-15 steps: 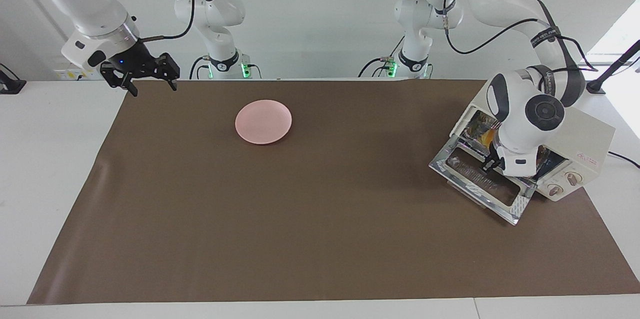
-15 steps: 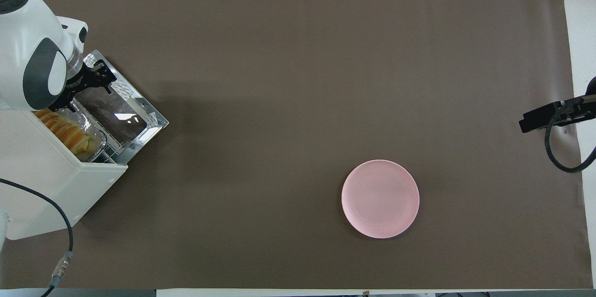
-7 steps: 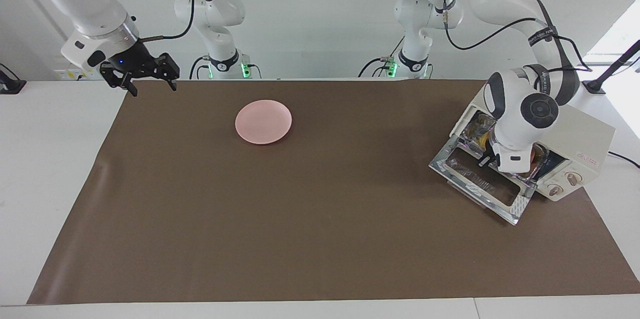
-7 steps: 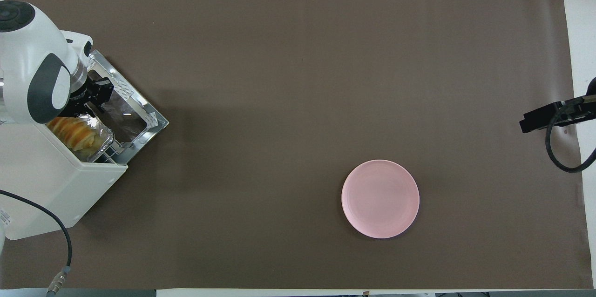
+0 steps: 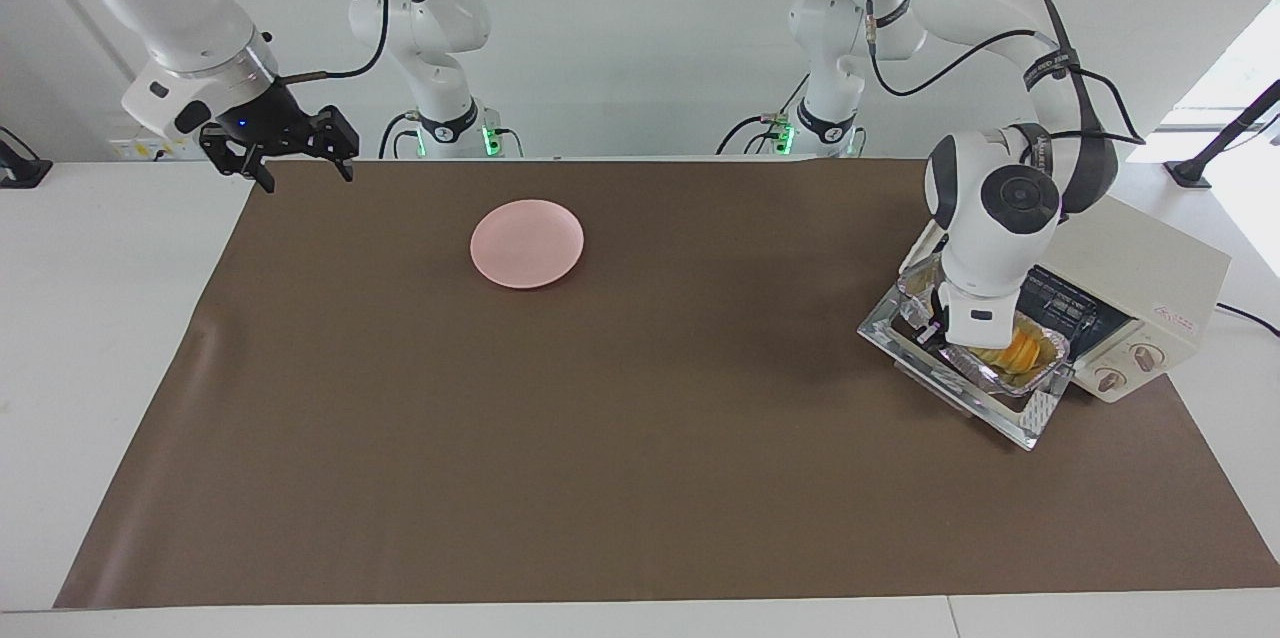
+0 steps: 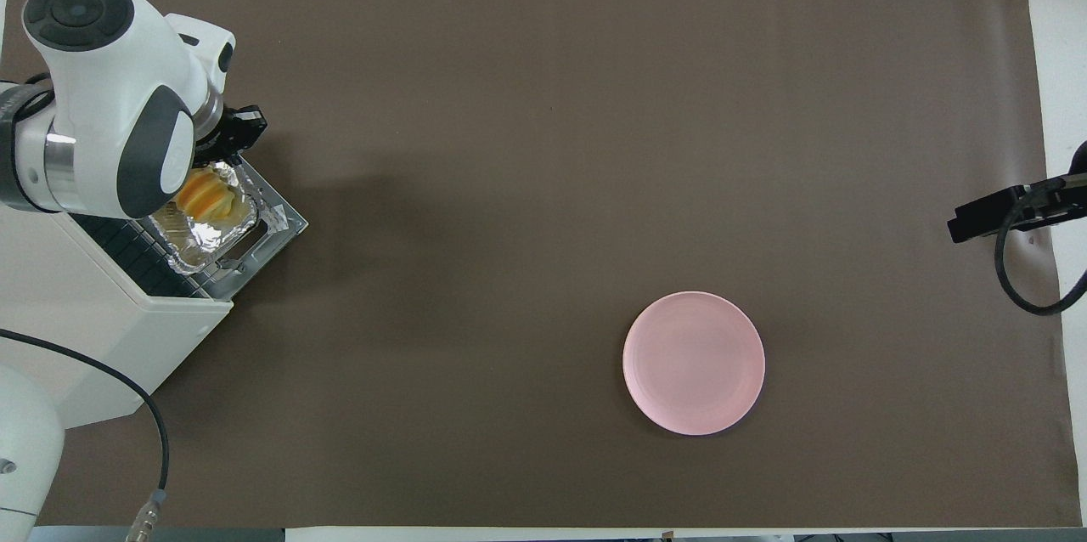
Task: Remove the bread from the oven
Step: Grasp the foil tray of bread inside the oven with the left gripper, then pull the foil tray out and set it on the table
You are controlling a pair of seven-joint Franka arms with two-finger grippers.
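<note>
Setting: white walls stand around a desk point(image 5: 100, 368) covered by a brown mat point(image 5: 640, 438), and we see both arm bases at the robots' end.

Oven: we find the oven point(image 5: 1150, 278) at the left arm's end of the desk, its glass door point(image 5: 1030, 413) dropped flat onto the mat.

Change: a second ago the foil tray point(image 5: 1040, 363) sat deep on the wire rack point(image 6: 144, 257) inside the cavity; now we see it drawn out over the open door, with the rack bare.

Bread: the bread point(image 5: 1022, 351) rides in the tray, so it has left the cavity but is not yet clear of the oven, since the door is under it.

Left gripper: the left gripper point(image 5: 935, 328) is at the tray's end farthest from the knobs and has come away from the oven mouth along with it; we judge that it is dragging the tray by its rim, but we cannot tell how the jaws stand.

Right gripper: the right gripper point(image 5: 295, 158) waits in the air over the middle of the mat's edge at the right arm's end, jaws spread, unmoved.

Plate: the pink plate point(image 5: 527, 243) lies bare, well apart from the oven.

Meaning: we judge the pull-out nearly done; the loaf must yet be carried off the door.
</note>
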